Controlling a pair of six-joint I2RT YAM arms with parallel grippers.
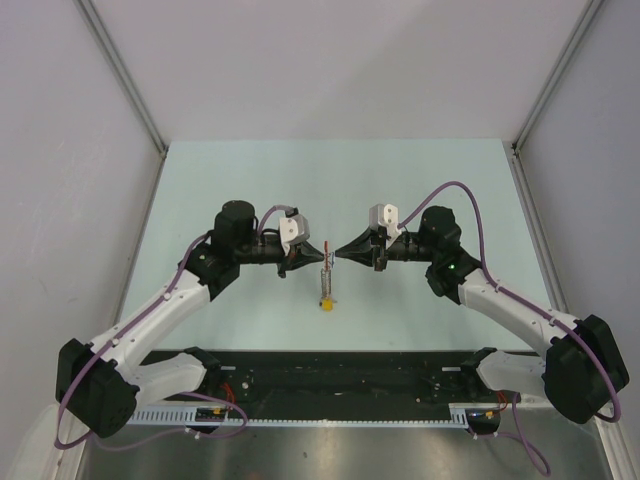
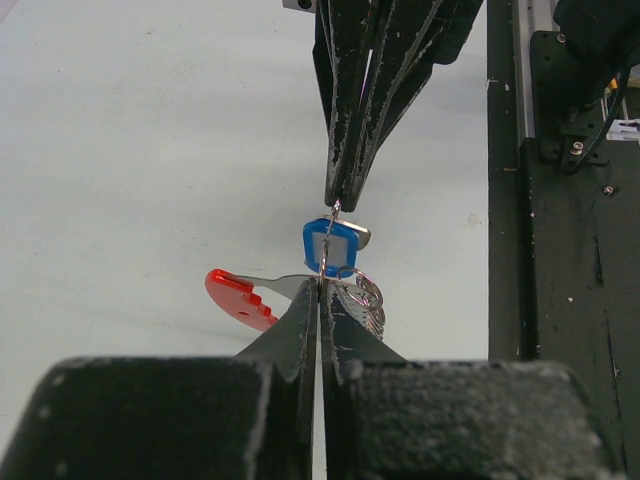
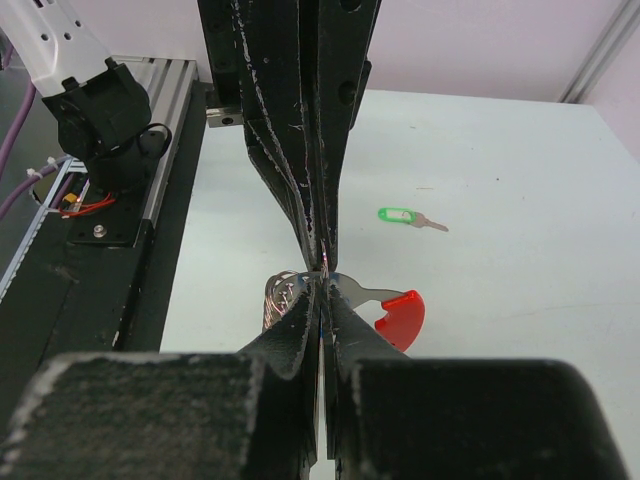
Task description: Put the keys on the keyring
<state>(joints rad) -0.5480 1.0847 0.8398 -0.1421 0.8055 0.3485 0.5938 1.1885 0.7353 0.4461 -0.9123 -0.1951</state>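
My left gripper (image 1: 321, 254) and right gripper (image 1: 336, 254) meet tip to tip above the table's middle. Both are shut on the thin wire ring of the keyring (image 1: 326, 281), which hangs between them with a yellow cap at its bottom. In the left wrist view my left gripper (image 2: 322, 284) pinches the wire, and the blue key (image 2: 330, 245) sits on that wire just under the right gripper's tips (image 2: 338, 203). The red piece (image 2: 238, 297) sticks out to one side. In the right wrist view my right gripper (image 3: 322, 286) is shut, and the green key (image 3: 400, 215) lies loose on the table.
A black rail (image 1: 330, 375) with cable trays runs along the table's near edge by the arm bases. The pale green table (image 1: 250, 180) is walled in by grey panels on three sides.
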